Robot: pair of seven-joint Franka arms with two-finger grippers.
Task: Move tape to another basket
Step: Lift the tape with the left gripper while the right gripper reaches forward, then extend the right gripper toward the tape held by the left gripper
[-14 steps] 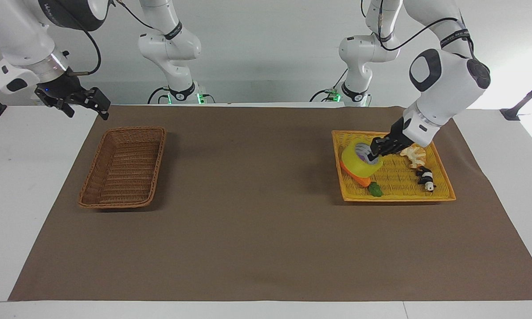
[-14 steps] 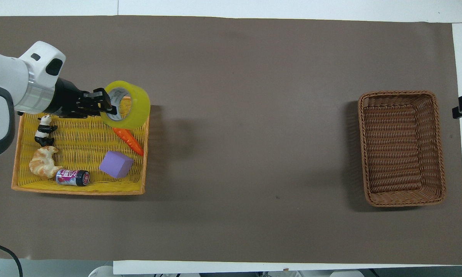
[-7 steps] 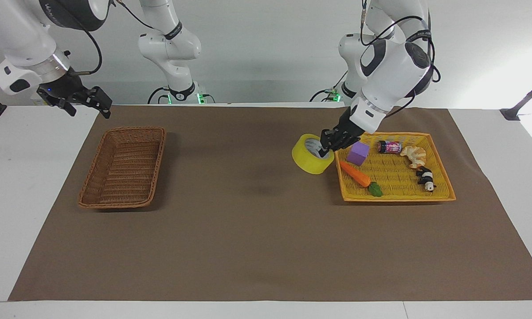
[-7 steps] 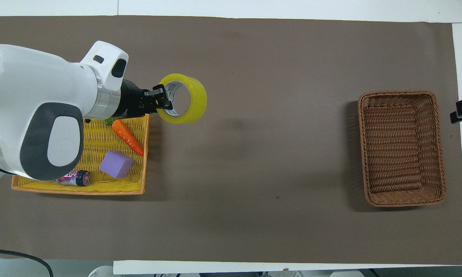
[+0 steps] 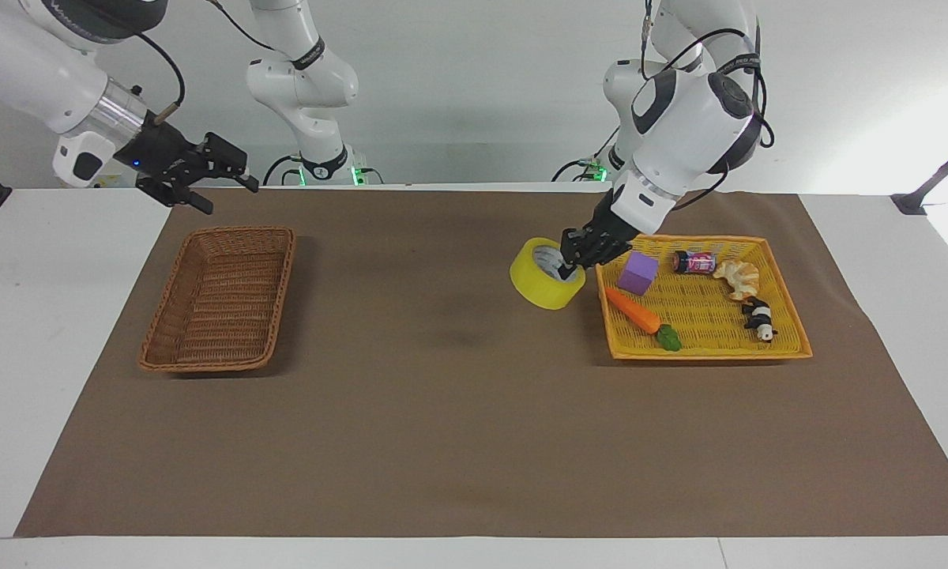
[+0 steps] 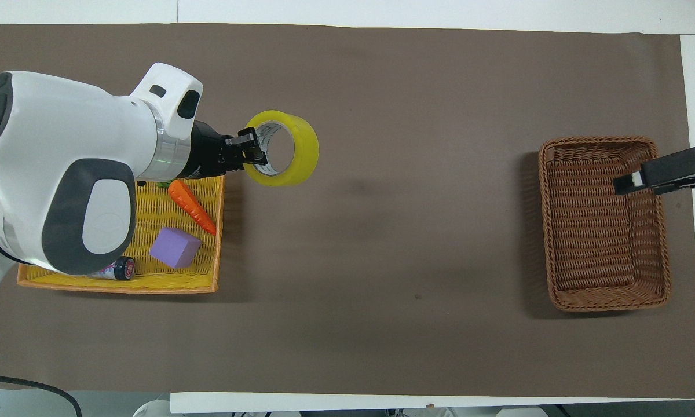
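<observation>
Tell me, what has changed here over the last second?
The left tool, shut on the tape, carried the roll out of the yellow basket and now holds it over the mat beside it. The right tool, open, swung in over the brown basket. Both baskets, the carrot and the purple block stayed put.
</observation>
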